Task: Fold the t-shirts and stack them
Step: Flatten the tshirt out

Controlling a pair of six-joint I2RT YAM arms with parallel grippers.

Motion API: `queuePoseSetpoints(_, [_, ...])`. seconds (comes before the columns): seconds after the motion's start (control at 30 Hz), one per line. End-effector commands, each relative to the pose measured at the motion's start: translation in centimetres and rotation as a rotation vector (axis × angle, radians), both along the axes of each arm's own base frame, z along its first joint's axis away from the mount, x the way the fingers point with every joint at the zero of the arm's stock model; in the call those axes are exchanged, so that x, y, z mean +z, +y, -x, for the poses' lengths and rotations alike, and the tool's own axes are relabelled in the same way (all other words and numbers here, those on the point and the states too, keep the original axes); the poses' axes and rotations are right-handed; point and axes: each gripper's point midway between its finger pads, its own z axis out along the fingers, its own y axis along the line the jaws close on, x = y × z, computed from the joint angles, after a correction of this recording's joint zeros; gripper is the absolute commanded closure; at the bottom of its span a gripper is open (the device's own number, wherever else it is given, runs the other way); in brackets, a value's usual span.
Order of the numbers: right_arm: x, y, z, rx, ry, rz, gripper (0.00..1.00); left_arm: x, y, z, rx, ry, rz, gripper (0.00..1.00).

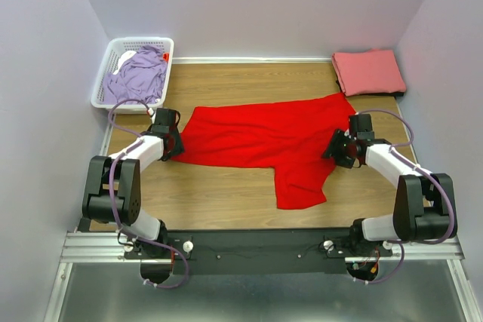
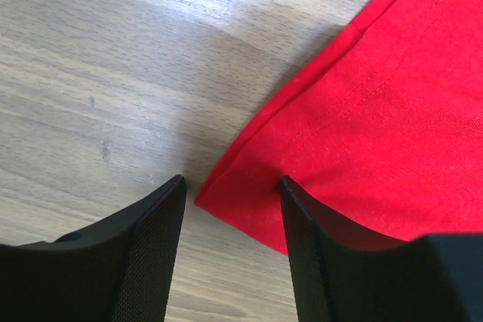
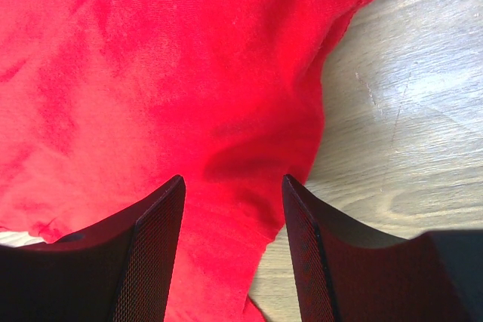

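Red knit cloth covers the middle of the scene: the red t-shirt (image 1: 264, 137) lies spread out on the wood-grain tabletop (image 1: 219, 194), wide from left to right, with one lobe reaching toward the near edge on the right. Up close we see a soft, slightly fuzzy weave, a stitched hem along its left border, and shallow wrinkles on the right side. A salmon-pink t-shirt (image 1: 368, 72) sits folded into a neat rectangle at the far right corner. A lavender t-shirt (image 1: 139, 73) lies crumpled inside a white lattice basket (image 1: 104, 73) at the far left corner.

We find the left claw (image 2: 233, 180) low over the red shirt's left corner. Its jaws stand apart, and the pointed hem corner lies in the gap between them. One black, fine-textured finger (image 2: 151, 246) is over bare wood and the other is over cloth. We see nothing clamped.

The right claw (image 3: 234, 180) hangs over the shirt's right side with its jaws apart too. Red cloth fills the space between the fingers, and the shirt's edge curves past just to the right of them. From these views we cannot tell whether the fingertips touch the fabric.

Bare wood runs along the near side, left of the hanging lobe, and in a band between the red shirt and the far edge. Plain walls close in on the left, right and far sides.
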Motion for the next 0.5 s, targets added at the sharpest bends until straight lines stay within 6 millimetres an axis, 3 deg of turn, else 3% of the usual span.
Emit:
queuePoseSetpoints(0.0, [-0.3, -0.4, 0.2, -0.007, 0.0, 0.017, 0.38, -1.6, 0.0, 1.4, -0.02, 0.072, -0.001, 0.46])
queuePoseSetpoints(0.3, [-1.6, -0.9, -0.7, -0.036, 0.028, 0.04, 0.38, -1.7, 0.2, 1.4, -0.023, 0.081, -0.007, 0.99])
queuePoseSetpoints(0.43, [-2.5, -1.5, -2.5, -0.053, 0.042, 0.074, 0.38, -0.9, 0.2, 1.0, -0.029, 0.055, -0.006, 1.0])
queuePoseSetpoints(0.47, [-3.7, -1.6, -2.6, -0.055, 0.08, 0.078, 0.38, -0.7, 0.1, 0.8, -0.035, 0.046, -0.004, 1.0])
